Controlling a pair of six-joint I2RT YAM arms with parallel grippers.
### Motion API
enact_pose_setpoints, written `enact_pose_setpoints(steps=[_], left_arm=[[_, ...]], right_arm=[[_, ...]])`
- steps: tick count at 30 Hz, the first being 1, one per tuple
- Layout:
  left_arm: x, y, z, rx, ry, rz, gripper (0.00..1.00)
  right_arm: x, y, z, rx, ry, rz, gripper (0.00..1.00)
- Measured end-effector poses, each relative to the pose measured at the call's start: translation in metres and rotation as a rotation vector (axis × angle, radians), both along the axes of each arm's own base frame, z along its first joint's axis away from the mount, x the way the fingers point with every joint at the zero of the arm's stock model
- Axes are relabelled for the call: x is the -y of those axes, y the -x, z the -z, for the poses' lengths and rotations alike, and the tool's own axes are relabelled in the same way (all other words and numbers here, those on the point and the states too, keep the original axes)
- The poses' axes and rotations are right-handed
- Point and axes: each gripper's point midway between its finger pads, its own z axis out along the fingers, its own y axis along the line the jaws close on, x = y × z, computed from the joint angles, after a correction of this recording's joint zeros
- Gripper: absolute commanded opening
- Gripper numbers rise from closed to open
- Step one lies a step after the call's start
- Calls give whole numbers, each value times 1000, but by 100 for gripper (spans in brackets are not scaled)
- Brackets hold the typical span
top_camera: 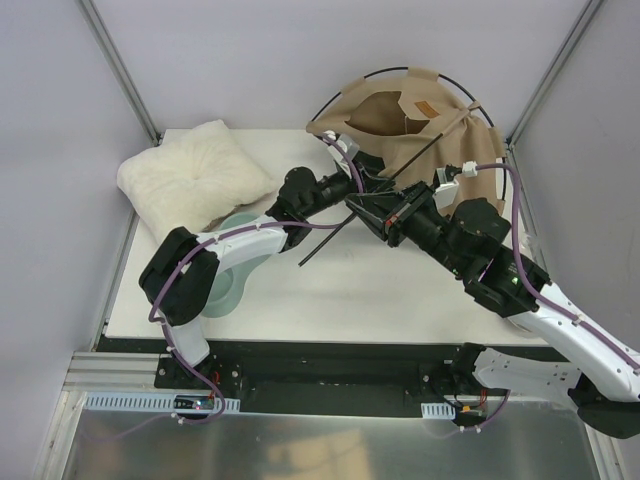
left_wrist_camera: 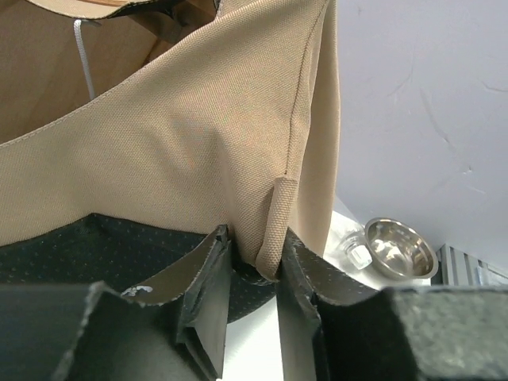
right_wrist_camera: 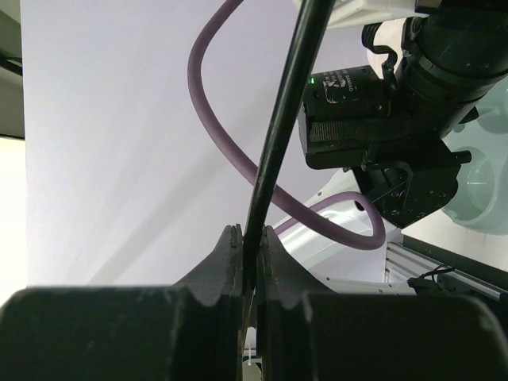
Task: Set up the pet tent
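Pet tent [top_camera: 400,125], large, tan fabric with a black inner panel: it lies slumped at the far right corner of the white table [top_camera: 380,290]. It is not standing. A thin black hoop arches over its far side.

White fluffy cushion [top_camera: 190,180]: at the far left corner of the table, apart from the tent.

Left gripper [left_wrist_camera: 254,263]: at the near left corner of the tent. Its black fingers [left_wrist_camera: 208,278] stand a little apart on either side of a narrow tan fabric tab at the tent's hem. The tab lies against one finger, with a slit of space showing beside the other. The black inner panel spreads just behind them. Whether the fingers actually press the fabric cannot be told.

Right gripper [right_wrist_camera: 252,255]: over the middle of the table, just in front of the tent. Its fingers are pressed together on a thin black pole [top_camera: 318,250]. The pole runs slantwise from the tent down toward the table's centre, and its free end sticks out past the fingers.

Pale green round dish [top_camera: 232,275]: on the left part of the table, partly hidden under the left arm.

Small steel bowl [left_wrist_camera: 401,248]: on the white surface beyond the tent's corner, seen in the left wrist view only.

Small brown label patch [top_camera: 425,107]: on the tent's upper fabric, beside the opening.
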Motion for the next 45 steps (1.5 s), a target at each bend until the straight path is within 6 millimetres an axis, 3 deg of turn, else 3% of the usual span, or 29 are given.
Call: enact_pose_setpoints(steps=[2, 4, 5, 14, 21, 28, 35, 45], left_arm=[[0, 1, 1, -2, -4, 4, 19], [0, 1, 3, -5, -9, 4, 2], [0, 1, 4, -8, -13, 5, 0], [1, 0, 4, -5, -20, 5, 0], [-1, 2, 8, -49, -33, 7, 0], [-13, 15, -6, -61, -15, 4, 0], [-24, 23, -6, -92, -23, 11, 0], [-46, 41, -6, -126, -33, 32, 0]], right_arm=[[0, 0, 0, 0, 0, 0, 0], [0, 0, 0, 0, -1, -1, 0], [0, 0, 0, 0, -1, -3, 0], [1, -1, 5, -1, 16, -4, 0], [16, -2, 35, 60, 151, 40, 0], [33, -7, 55, 198, 308, 98, 0], [42, -33, 71, 282, 392, 237, 0], [47, -64, 64, 323, 420, 402, 0]])
